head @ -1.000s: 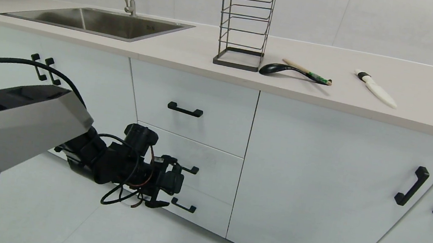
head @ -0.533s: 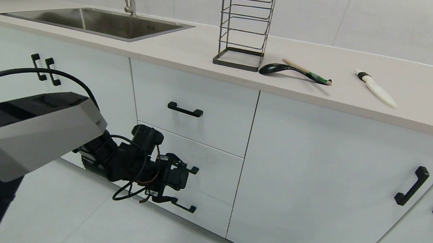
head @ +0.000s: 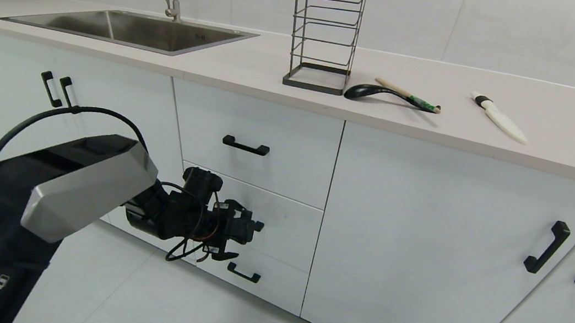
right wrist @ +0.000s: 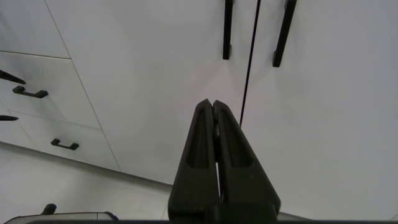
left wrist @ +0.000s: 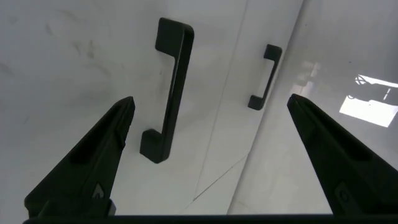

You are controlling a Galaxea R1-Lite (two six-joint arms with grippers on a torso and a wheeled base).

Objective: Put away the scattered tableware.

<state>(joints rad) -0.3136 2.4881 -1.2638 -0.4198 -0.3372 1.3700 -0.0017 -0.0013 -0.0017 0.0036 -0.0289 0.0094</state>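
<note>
three bits of tableware lying out on the far counter (head: 565, 117) right of the rack (head: 313, 83): black spoon (head: 371, 91), wooden-handled utensil (head: 406, 95), white knife (head: 499, 119). down low, left claw (left wrist: 209, 102) spread wide, empty, lined up on a drawer handle (left wrist: 169, 87), probably to open storage. right claw (right wrist: 214, 107) pinched shut, holding nothing.

Nothing legible; a tiny mark on the sink (head: 201, 36) wall is perhaps lettering.
</note>
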